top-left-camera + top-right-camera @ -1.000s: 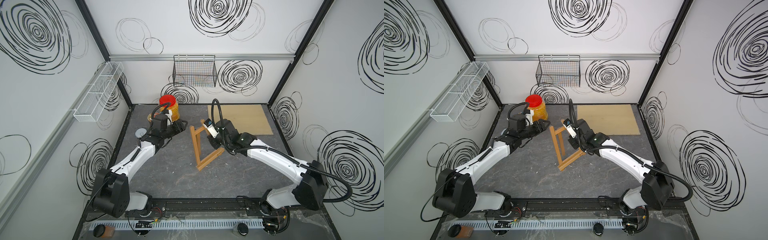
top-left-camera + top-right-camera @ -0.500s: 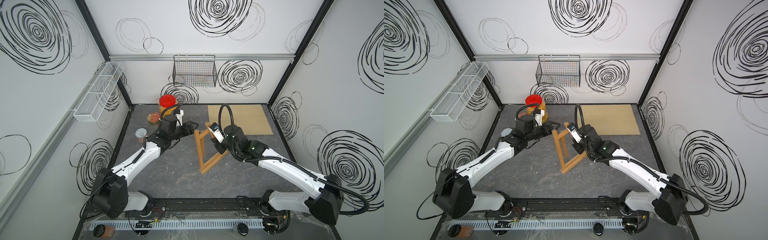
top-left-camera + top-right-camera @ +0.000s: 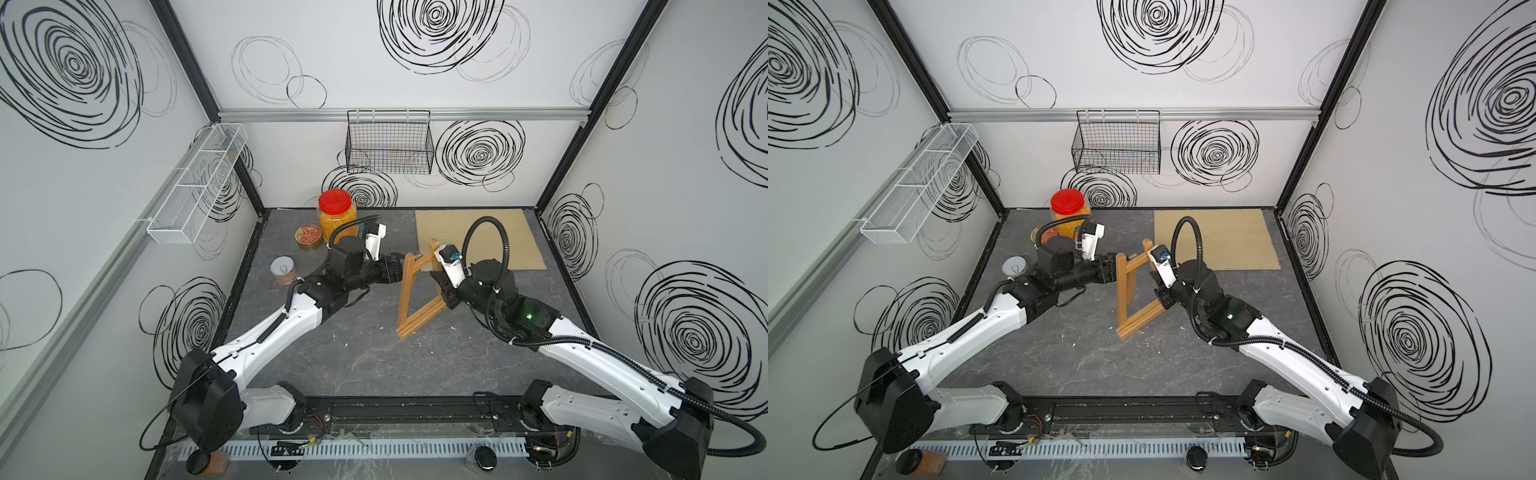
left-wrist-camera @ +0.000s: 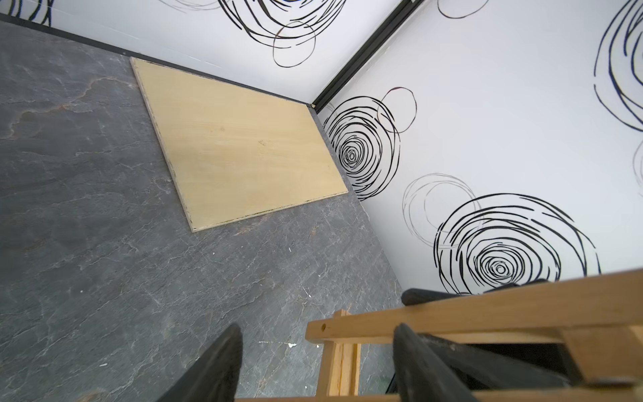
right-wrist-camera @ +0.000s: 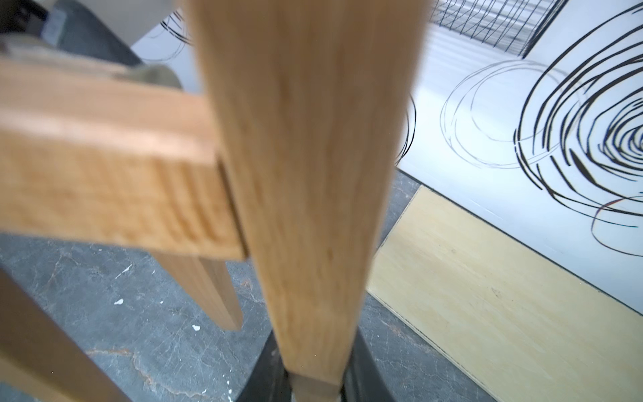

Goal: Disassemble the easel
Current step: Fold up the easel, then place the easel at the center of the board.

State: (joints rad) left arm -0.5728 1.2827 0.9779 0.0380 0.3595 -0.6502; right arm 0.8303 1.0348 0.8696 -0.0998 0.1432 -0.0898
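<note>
Your right tool (image 5: 315, 379) pinches a slat of the easel (image 3: 405, 295), propping it tilted on the table (image 3: 353, 365) mid-scene. That likely braces it so your left tool (image 3: 398, 269), spread astride the far top corner, can pull a piece free.

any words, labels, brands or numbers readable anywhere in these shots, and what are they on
No text is legible enough to quote in any view.
Red printed lid of the flat round tin: too small to read.
Pull-tab top of the can: no readable print.
Red-lidded jar: no label shows.
Wood of the easel: no logo or lettering shows.
</note>
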